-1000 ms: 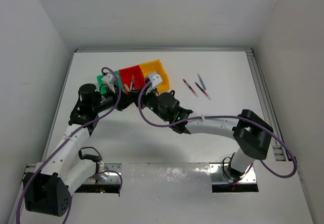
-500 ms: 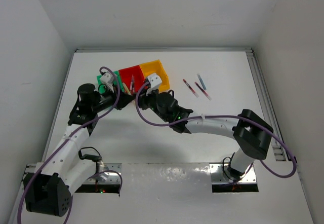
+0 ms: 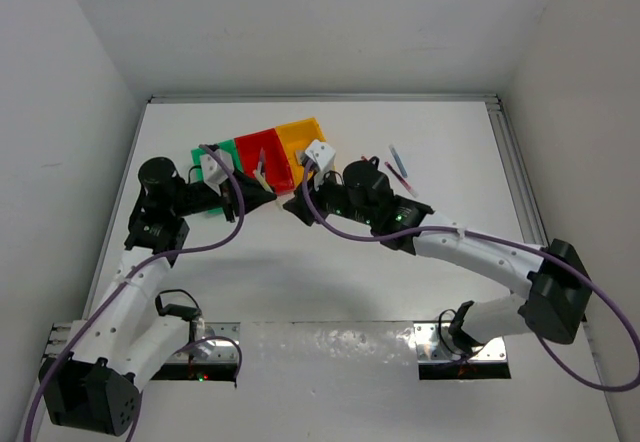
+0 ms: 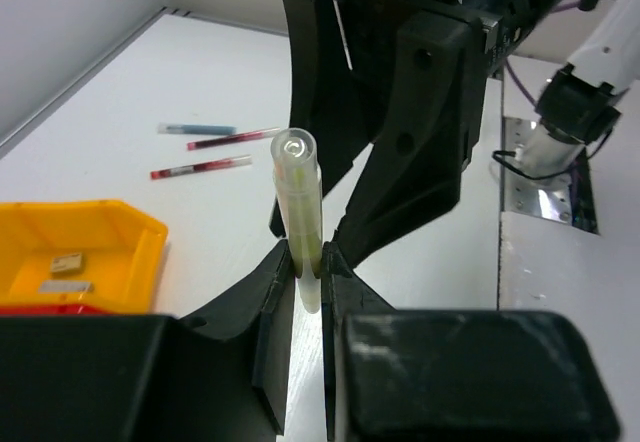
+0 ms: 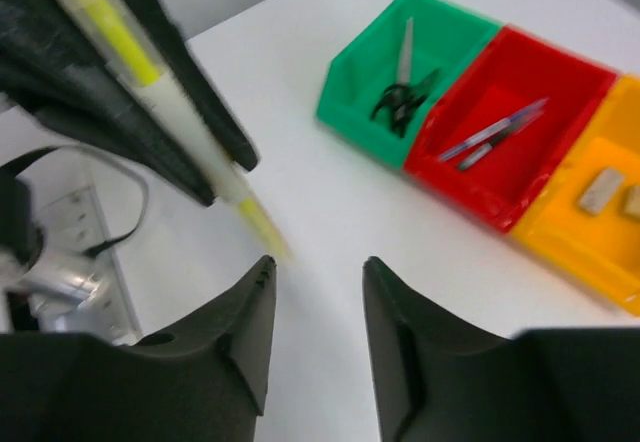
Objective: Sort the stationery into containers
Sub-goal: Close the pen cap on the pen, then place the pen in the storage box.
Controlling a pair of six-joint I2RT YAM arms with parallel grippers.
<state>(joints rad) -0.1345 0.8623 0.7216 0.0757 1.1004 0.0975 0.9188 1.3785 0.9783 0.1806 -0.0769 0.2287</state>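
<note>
Top external view: the left gripper (image 3: 258, 194) and right gripper (image 3: 298, 207) meet tip to tip just in front of the red bin (image 3: 258, 147), which is flanked by the green bin (image 3: 228, 147) and yellow bin (image 3: 300, 137). Three loose pens (image 3: 398, 170) lie well apart to the right. Whatever sits between the grippers is too small to make out here. Left wrist view: the left gripper's jaws are closed on a yellow-green pen (image 4: 298, 212). Most of its visible length stands free above the fingertips, directly before the right gripper. With so much free length, a sideways nudge would probably pivot the pen in the pads or knock it loose onto the table. Right wrist view: the right gripper's jaws stand apart and hold nothing, and the pen slants from the upper left to the mouth of their gap, its end just inside the left fingertip. Closing from this offset would likely miss or clip the pen, and any further advance risks finger-to-finger contact.
</note>
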